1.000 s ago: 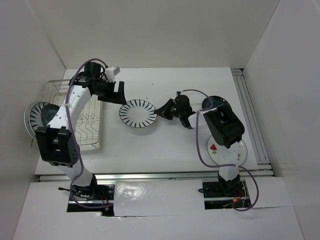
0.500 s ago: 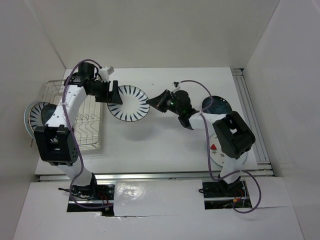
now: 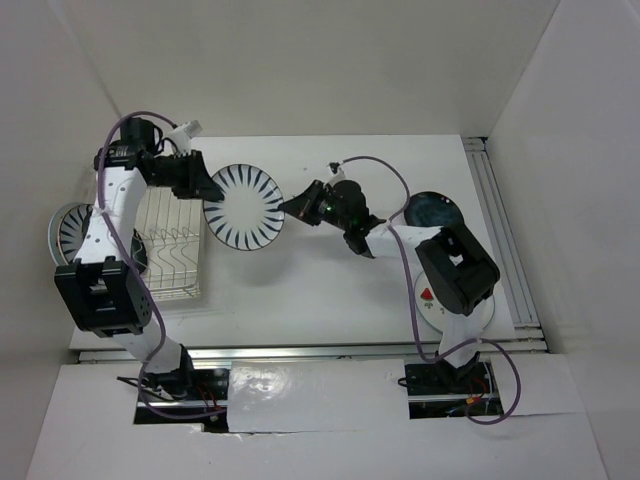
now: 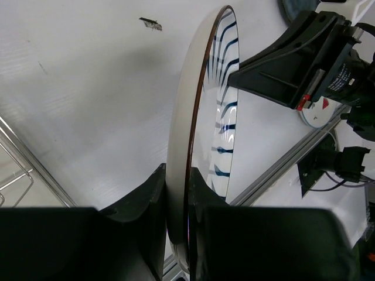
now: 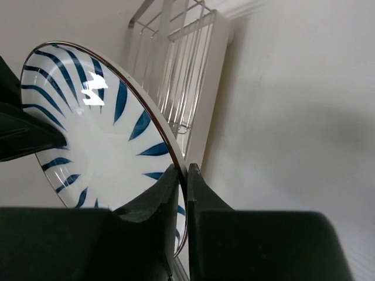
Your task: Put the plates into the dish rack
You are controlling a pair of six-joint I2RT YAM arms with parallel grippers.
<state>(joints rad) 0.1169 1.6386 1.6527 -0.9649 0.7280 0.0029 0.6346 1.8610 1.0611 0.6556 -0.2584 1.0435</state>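
The left arm [image 3: 108, 215] hid part of the dish rack [image 3: 172, 245] and of 1 striped plate [image 3: 66, 232] beside it. The right arm [image 3: 455, 268] covered much of the watermelon plate [image 3: 430, 300], and in each wrist view fingers [image 4: 140, 211] hid the lower rim of the held plate [image 4: 222, 111].

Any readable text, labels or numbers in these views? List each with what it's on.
No text is legible in any view.
Pale print on the right arm's black wrist housing, left wrist view: too small to read.
Dark scrap on the table: no letters discernible.
Red marks on the white plate under the right arm: pictures, not text.
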